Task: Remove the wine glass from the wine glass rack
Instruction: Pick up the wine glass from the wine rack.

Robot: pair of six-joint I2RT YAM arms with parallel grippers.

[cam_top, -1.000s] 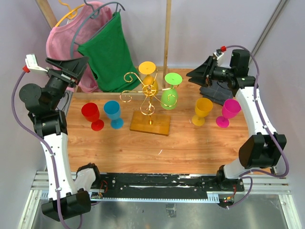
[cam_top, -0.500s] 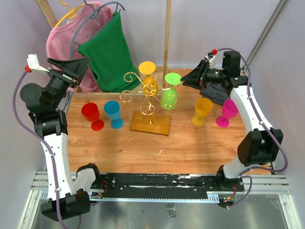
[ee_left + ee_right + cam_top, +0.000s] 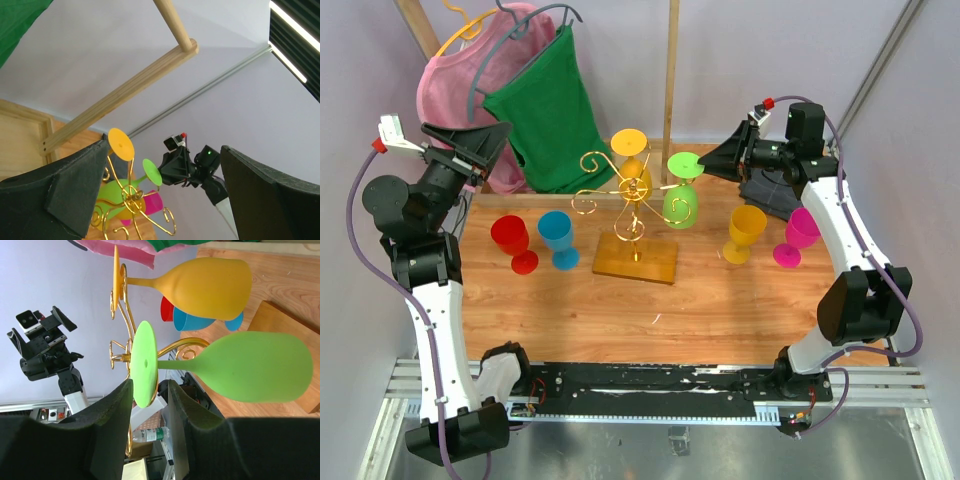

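So far: nothing is off the wine glass rack (image 3: 628, 212) yet; the task looks to be at the grasp stage, with lifting clear and setting down both to come.
Rack: gold wire stand on its square wood base, mid-bench, with two glasses hanging from its scroll arms.
Green wine glass (image 3: 678, 204): hangs bowl-down on the rack's right-hand arm, foot uppermost and a little tilted; it seems to be the one being taken.
Orange wine glass (image 3: 631, 148): hangs on a rear arm, untouched.
Right gripper (image 3: 150, 385): at the green glass's foot; in the wrist view its jaws stand on either side of the foot's rim. A gap shows on one side, so they are not clamped and the glass is not held.
Left gripper (image 3: 500, 138): raised at the left, well apart from the rack, jaws spread wide and holding nothing.
Bench (image 3: 620, 310): a red glass (image 3: 512, 240) and a blue glass (image 3: 557, 238) stand left of the rack, a yellow glass (image 3: 746, 230) and a pink glass (image 3: 800, 234) to its right.
Left to do: pinch the foot firmly, slide the stem out of the wire curl without tipping the rack, then carry the glass away.
Risk, as I judge it: the thin foot may slip if the pinch sits only on its edge.
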